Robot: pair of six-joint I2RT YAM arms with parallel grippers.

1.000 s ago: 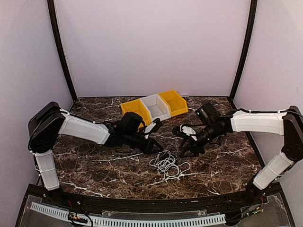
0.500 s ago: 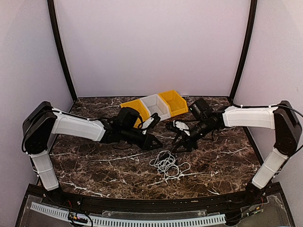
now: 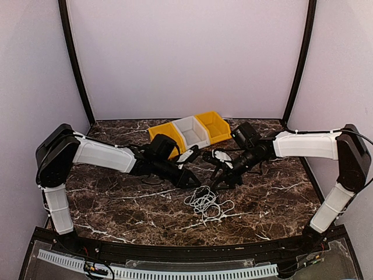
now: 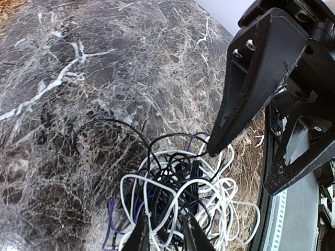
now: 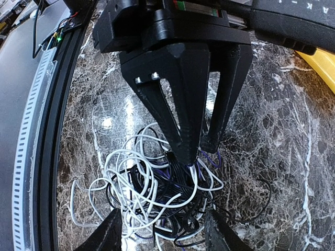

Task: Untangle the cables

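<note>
The cables (image 3: 205, 203) lie in one tangled pile on the marble table: a white cord looped around black cords, with a thin purple strand (image 4: 111, 209) in it. The pile fills the lower middle of the left wrist view (image 4: 183, 198) and the right wrist view (image 5: 157, 193). My left gripper (image 3: 191, 181) is at the pile's far left edge, its jaws a narrow gap apart, with white and black strands lying between the fingertips (image 4: 140, 236). My right gripper (image 3: 217, 185) hovers over the pile's far right edge, half open and empty (image 5: 165, 238). The two grippers face each other closely.
Three small bins stand at the back of the table: yellow (image 3: 165, 133), white (image 3: 191, 131) and yellow (image 3: 213, 125). The table's front rail (image 5: 36, 136) runs close to the pile. A black cable end (image 4: 78, 144) arcs out onto bare marble.
My right gripper has moved left towards the pile. My left gripper is in the same place as before. The pile itself has not moved.
</note>
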